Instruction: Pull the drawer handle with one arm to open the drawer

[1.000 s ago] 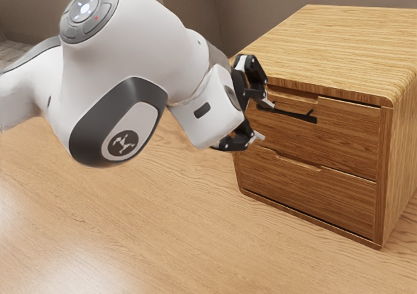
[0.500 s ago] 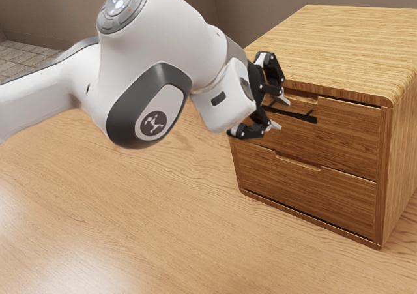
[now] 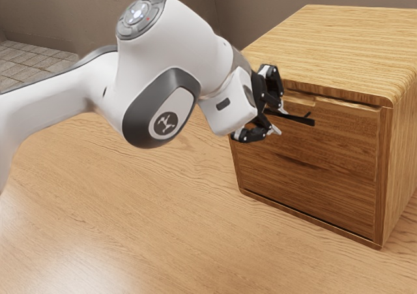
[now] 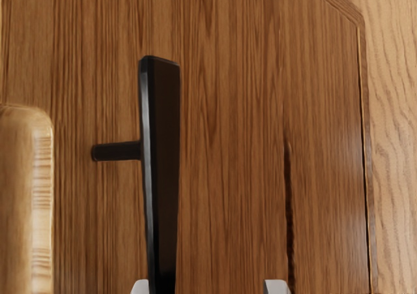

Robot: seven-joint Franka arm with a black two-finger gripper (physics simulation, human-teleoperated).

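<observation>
A wooden cabinet point(image 3: 339, 40) with two drawers stands at the exterior view's right. The upper drawer point(image 3: 339, 134) carries a black bar handle point(image 3: 296, 116) on a short post point(image 4: 117, 152). My black gripper point(image 3: 277, 120) is open at the handle's near end, one finger above the bar and one below. In the wrist view the handle point(image 4: 161, 176) runs straight down between my two fingertips point(image 4: 277, 285), close to one of them and well apart from the other. The upper drawer front stands slightly out from the cabinet.
The lower drawer point(image 3: 313, 186) sits under the upper one. The cabinet rests on a wide wooden tabletop point(image 3: 130, 229) with free room to the exterior view's left and front. A tiled floor point(image 3: 32, 62) and wall lie behind.
My arm has swung toward the exterior view's right, bringing the hand up to the cabinet front. The open fingers now straddle the end of the upper handle. The drawer has moved out a little.
</observation>
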